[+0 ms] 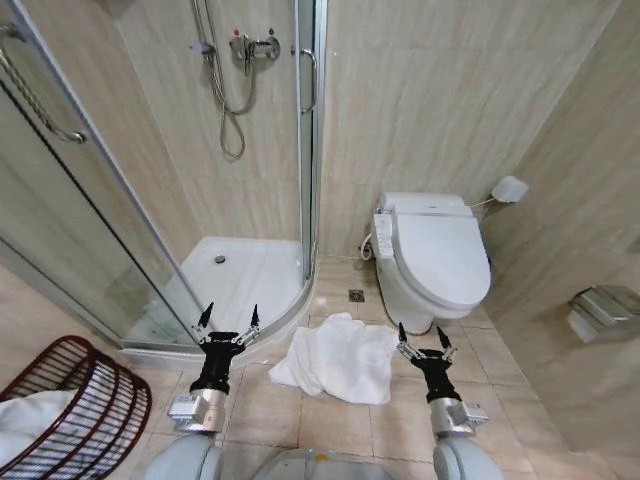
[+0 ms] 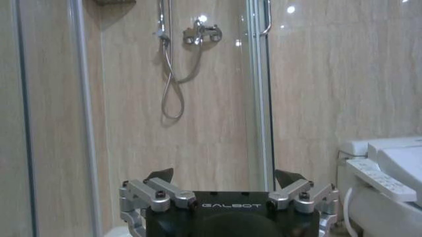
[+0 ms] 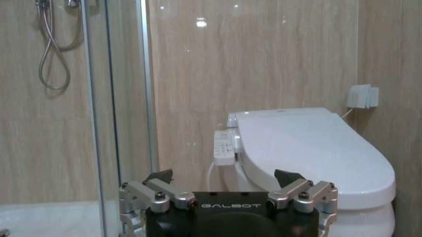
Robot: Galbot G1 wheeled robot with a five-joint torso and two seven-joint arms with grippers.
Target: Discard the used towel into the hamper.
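A: We see the crumpled white cloth towel (image 1: pixel 335 358) lying on the beige floor tiles (image 1: pixel 330 425), between our two arms and in front of the white toilet with its closed lid (image 1: pixel 438 262).

B: Yes, and our left gripper (image 1: pixel 228 318) hovers just left of the towel with its fingers spread wide, gripping nothing. Our right gripper (image 1: pixel 420 334) sits just off the towel's right edge, fingers apart too, nothing in them.

A: The dark reddish-brown open-weave round hamper (image 1: pixel 95 405) sits at far left, well apart from the towel, beyond the left arm, with something white inside.

B: Ahead of the left gripper stands the glass-walled corner shower (image 1: pixel 240 275).
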